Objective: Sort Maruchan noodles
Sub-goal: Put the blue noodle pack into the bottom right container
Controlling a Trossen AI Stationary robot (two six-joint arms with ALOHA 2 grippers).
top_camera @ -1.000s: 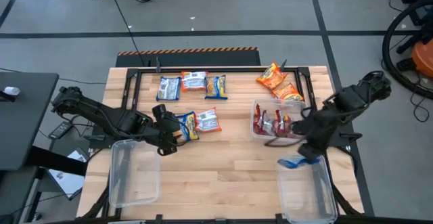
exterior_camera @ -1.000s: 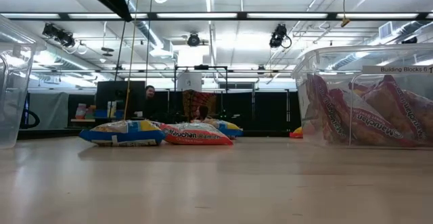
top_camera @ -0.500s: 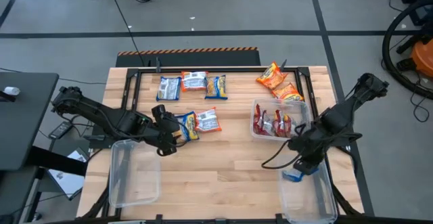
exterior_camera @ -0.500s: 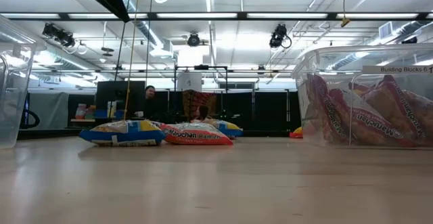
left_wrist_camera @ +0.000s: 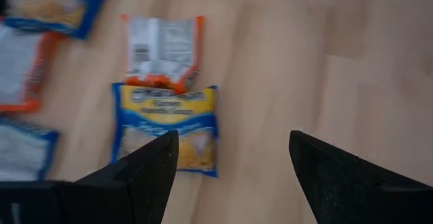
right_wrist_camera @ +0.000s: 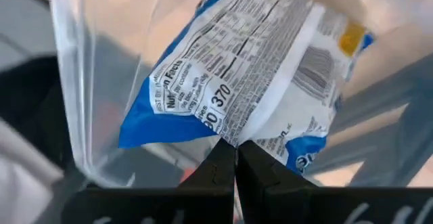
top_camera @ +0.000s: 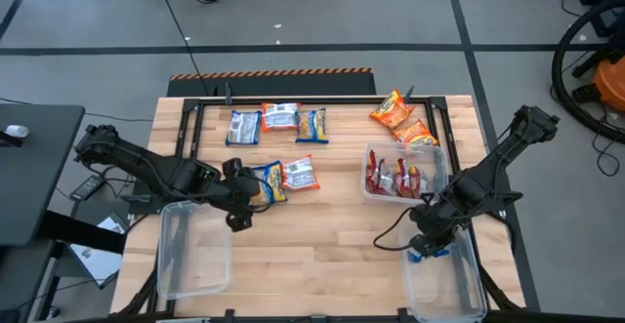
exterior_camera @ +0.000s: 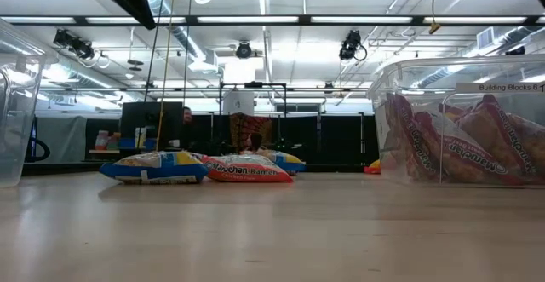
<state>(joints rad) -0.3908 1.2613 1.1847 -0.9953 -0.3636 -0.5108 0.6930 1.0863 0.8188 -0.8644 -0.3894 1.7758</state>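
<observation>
The Maruchan noodles are flat crinkly packets. My right gripper [top_camera: 428,248] is shut on a blue-and-white packet [right_wrist_camera: 237,82] over the clear near-right bin [top_camera: 459,289]. My left gripper [left_wrist_camera: 233,143] is open above bare wood, just left of a blue-and-yellow packet [left_wrist_camera: 166,126] and a red-and-white packet [left_wrist_camera: 162,51] that lie flat mid-table. Three more packets [top_camera: 278,121] lie in a row near the far edge, and two orange ones [top_camera: 402,118] at the far right. Red packets fill a clear bin [top_camera: 402,172]. My right gripper pinches the blue-and-white packet between its two fingers at one edge [right_wrist_camera: 233,137], its printed back facing the wrist camera. The packet is lifted clear and reaches out past the fingertips over the bin's clear wall [right_wrist_camera: 81,82].
An empty clear bin [top_camera: 193,248] stands at the near left, right beside my left gripper. In the low view, several packets [exterior_camera: 153,167] lie on the wood and the red-packet bin [exterior_camera: 460,137] stands on the right. Bare wood runs across the middle and near part of the table.
My right gripper has lowered the blue-and-white packet over the near-right bin. It has stayed shut on the packet. The other packets have stayed where they were.
</observation>
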